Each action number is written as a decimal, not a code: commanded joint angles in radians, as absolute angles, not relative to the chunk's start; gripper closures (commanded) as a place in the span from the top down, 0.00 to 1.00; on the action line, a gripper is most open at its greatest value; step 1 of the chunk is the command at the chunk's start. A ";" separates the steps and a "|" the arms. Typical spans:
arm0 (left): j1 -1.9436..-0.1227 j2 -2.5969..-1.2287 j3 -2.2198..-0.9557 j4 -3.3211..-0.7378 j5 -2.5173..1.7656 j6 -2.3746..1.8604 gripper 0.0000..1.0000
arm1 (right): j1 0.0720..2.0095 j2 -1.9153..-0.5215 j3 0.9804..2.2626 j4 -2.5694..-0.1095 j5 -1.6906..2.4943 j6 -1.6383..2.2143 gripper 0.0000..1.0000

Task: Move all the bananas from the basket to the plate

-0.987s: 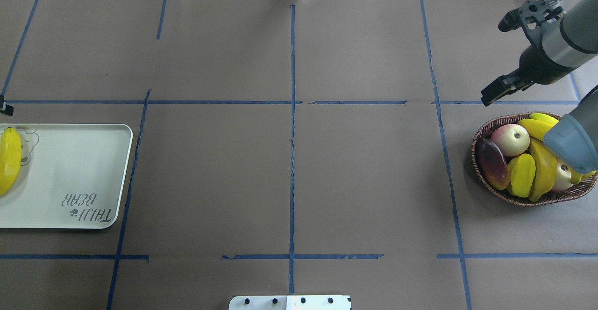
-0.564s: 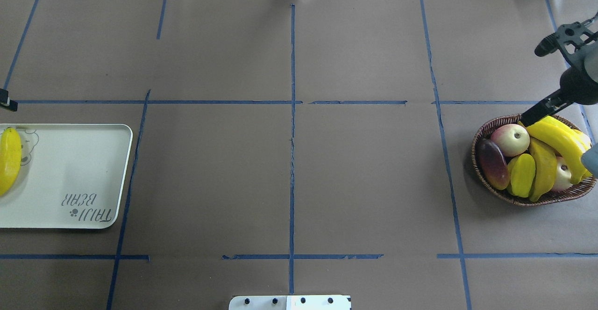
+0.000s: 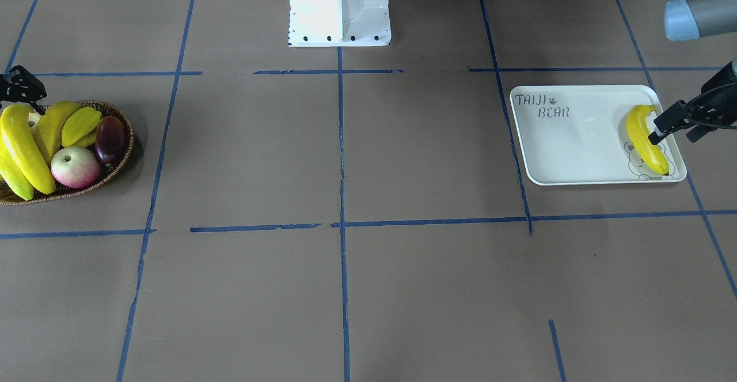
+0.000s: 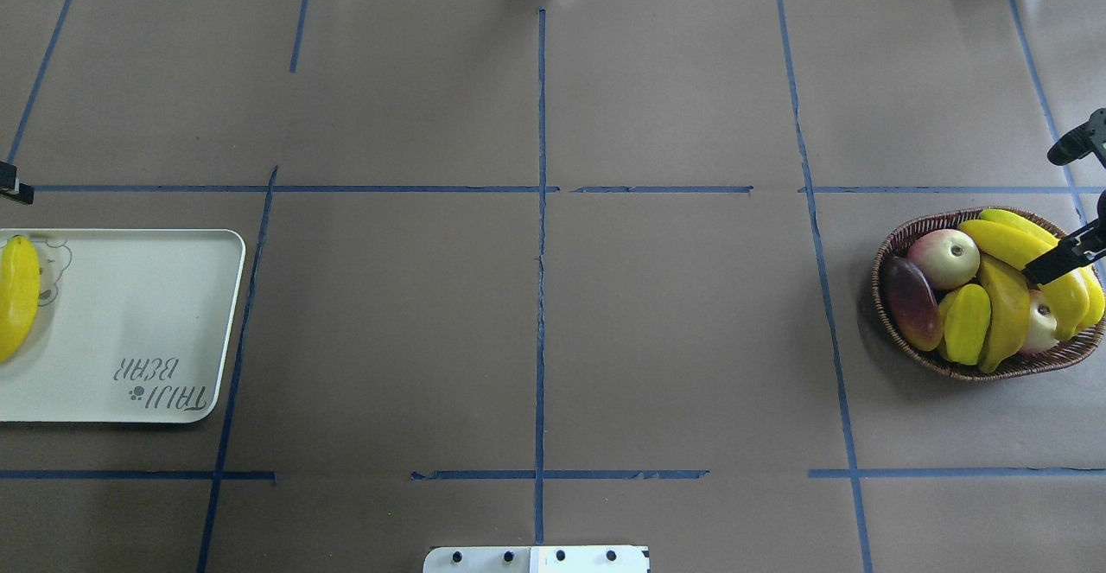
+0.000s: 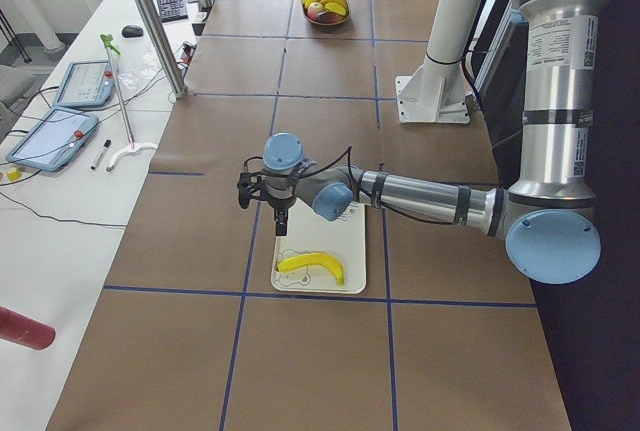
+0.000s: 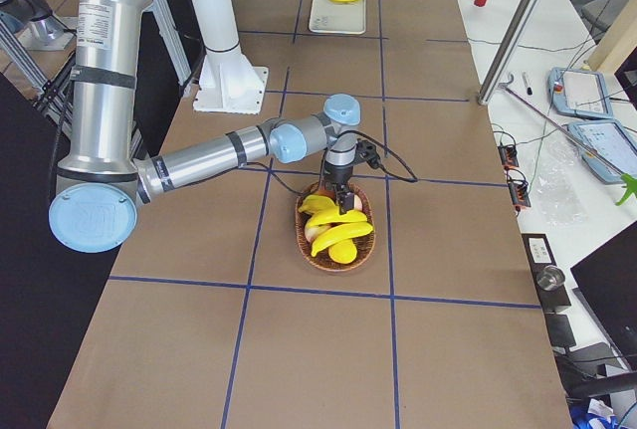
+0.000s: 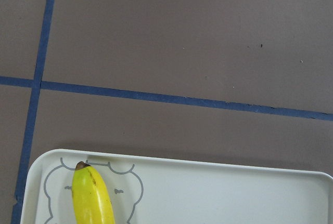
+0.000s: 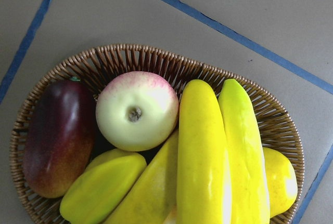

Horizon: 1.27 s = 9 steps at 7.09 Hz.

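Three yellow bananas [image 4: 1002, 240] [image 8: 200, 156] lie in the wicker basket [image 4: 878, 288] [image 8: 135, 52] at the table's right end, with other fruit. My right gripper [image 4: 1071, 253] [image 3: 26, 97] hangs just over them, one finger across the top banana, and looks open and empty. One banana [image 4: 17, 296] [image 3: 644, 140] [image 7: 92, 198] lies on the white TAIJI BEAR plate [image 4: 130, 314] [image 3: 576, 146] at the left end. My left gripper [image 3: 668, 134] [image 5: 281, 226] hovers over the plate's far edge beside that banana, open and empty.
The basket also holds an apple [image 4: 946, 257], a dark red mango [image 4: 912, 301], a star fruit [image 4: 966, 322] and a pear [image 8: 281, 177]. The robot's base plate [image 4: 536, 558] sits at the near middle edge. Blue tape lines cross the brown table cover.
My right gripper has swung from beyond the basket's far left rim to right over the bananas, and the arm has drawn out of the overhead view. The left gripper barely moved.
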<state>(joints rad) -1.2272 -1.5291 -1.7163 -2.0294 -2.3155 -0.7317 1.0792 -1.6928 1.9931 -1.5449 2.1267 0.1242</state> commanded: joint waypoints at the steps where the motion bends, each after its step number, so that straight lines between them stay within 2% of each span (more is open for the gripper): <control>1: -1.227 -1.528 -1.717 -2.029 -2.316 -0.732 1.00 | 1.072 -1.678 1.932 -1.543 2.128 0.123 1.00; 2: -1.227 -1.528 -1.717 -2.029 -2.318 -0.732 1.00 | 1.072 -1.677 1.925 -1.543 2.128 0.124 1.00; 3: -1.226 -1.528 -1.717 -2.029 -2.318 -0.732 1.00 | 1.069 -1.677 1.925 -1.543 2.129 0.130 0.93; 4: -1.227 -1.528 -1.715 -2.029 -2.318 -0.732 1.00 | 1.069 -1.677 1.927 -1.543 2.135 0.132 0.80; 5: -1.226 -1.529 -1.715 -2.029 -2.318 -0.732 1.00 | 1.054 -1.678 1.919 -1.545 2.128 0.133 0.75; 7: -1.226 -1.529 -1.715 -2.029 -2.319 -0.732 1.00 | 1.046 -1.678 1.914 -1.545 2.129 0.124 0.74; 8: -1.226 -1.529 -1.713 -2.029 -2.319 -0.732 1.00 | 1.046 -1.678 1.916 -1.546 2.134 0.124 0.64; 9: -1.226 -1.529 -1.715 -2.029 -2.319 -0.732 1.00 | 1.046 -1.678 1.916 -1.548 2.135 0.124 0.46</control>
<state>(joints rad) -1.2257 -1.5293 -1.7143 -2.0294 -2.3193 -0.7316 1.0471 -1.6781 1.9160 -1.5461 2.1326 0.1249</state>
